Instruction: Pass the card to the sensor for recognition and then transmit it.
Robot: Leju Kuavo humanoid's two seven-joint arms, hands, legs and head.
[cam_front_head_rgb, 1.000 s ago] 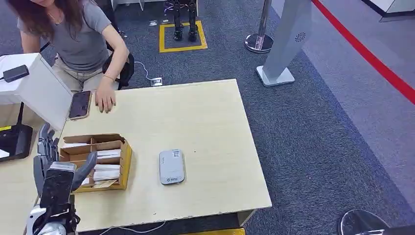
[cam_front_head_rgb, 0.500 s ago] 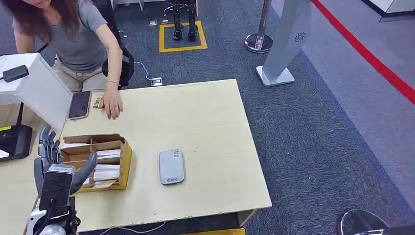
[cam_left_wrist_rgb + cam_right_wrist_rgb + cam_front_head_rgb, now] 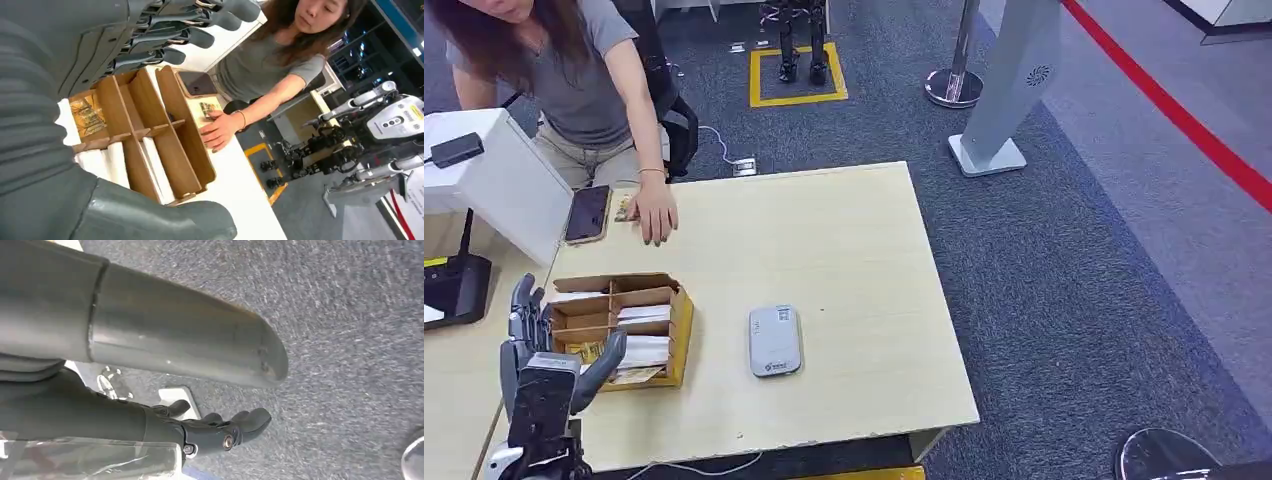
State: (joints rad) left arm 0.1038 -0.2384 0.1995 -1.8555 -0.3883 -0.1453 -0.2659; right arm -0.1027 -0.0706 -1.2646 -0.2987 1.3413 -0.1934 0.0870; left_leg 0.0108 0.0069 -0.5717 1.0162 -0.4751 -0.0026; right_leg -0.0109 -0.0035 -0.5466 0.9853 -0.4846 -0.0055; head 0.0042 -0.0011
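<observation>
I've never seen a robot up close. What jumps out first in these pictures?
The robot's left hand hovers, fingers spread, at the near left edge of a wooden divided box holding white cards, on a pale table. A grey card reader lies just right of the box. At the far edge, a person's hand rests on the table beside a phone.
</observation>
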